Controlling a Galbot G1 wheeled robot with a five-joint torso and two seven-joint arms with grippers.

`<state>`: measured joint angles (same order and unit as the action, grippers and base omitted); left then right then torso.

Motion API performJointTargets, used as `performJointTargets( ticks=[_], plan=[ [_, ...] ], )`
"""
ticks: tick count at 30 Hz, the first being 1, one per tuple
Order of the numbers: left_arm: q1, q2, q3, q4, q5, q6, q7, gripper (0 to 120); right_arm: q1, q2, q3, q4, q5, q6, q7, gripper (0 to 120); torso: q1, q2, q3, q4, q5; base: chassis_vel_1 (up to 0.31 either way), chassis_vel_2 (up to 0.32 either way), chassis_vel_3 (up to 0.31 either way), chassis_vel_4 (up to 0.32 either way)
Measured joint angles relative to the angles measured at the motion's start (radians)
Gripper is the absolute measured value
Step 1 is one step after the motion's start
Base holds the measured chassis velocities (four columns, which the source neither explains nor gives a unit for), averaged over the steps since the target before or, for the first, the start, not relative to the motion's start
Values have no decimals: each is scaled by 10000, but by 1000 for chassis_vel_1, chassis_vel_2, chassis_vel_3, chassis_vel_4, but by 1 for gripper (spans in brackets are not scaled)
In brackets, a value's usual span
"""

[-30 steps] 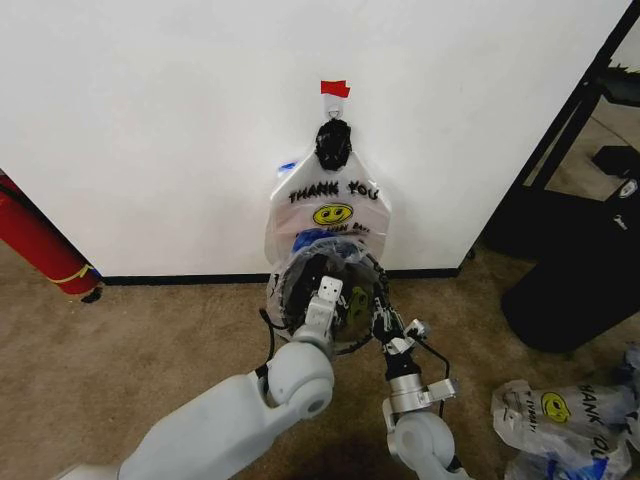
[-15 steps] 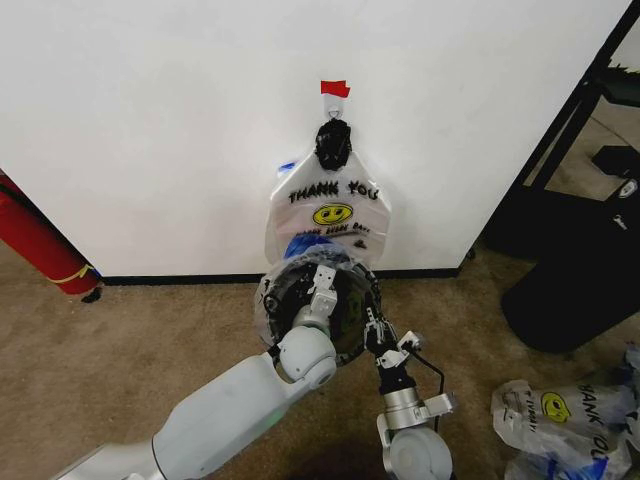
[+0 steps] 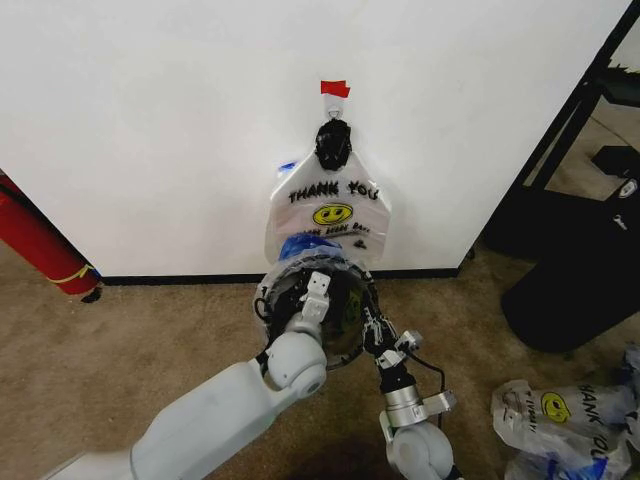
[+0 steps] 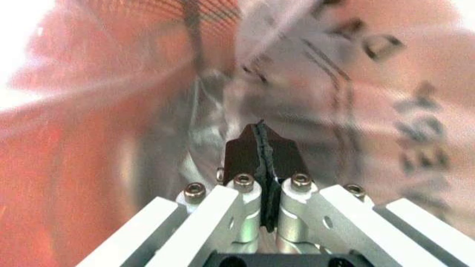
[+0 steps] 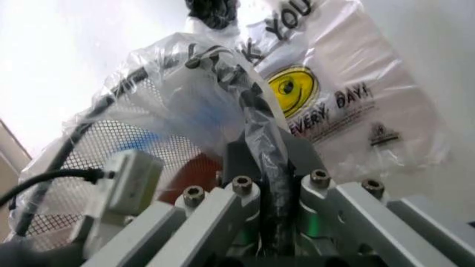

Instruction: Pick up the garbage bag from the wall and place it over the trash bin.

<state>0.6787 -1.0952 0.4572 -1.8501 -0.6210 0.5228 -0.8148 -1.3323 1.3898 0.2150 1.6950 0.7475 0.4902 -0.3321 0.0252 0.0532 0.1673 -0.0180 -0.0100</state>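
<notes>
While draped over the upright trash bin, mouth up: garbage bag, pinched by right gripper.

The trash bin, round black wire mesh, stood on the carpet just beside the wall, with a thin translucent garbage bag draped over its rim and blue-tinted plastic at the far edge. More bags printed "THANK YOU" above a yellow smiley hung from a hook on the white wall, under a small red tape strip.
</notes>
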Motion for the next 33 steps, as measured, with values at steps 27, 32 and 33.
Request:
performJointTargets(
  ticks=[27, 32, 33],
  plan=[
    [-11, 477, 895, -452, -202, 2170, -982, 0, 350, 90, 267, -852, -1939, 1144, -1145, 1, 0, 0, 0, -1, 0, 0, 0, 0, 0],
    [-135, 204, 976, -32, -206, 2166, -978, 0, 298, 98, 174, -604, -1848, 1123, -1335, 1, 0, 0, 0, -1, 0, 0, 0, 0, 0],
    [-135, 204, 976, -32, -206, 2166, -978, 0, 298, 98, 174, -604, -1848, 1123, -1335, 1, 0, 0, 0, -1, 0, 0, 0, 0, 0]
  ],
)
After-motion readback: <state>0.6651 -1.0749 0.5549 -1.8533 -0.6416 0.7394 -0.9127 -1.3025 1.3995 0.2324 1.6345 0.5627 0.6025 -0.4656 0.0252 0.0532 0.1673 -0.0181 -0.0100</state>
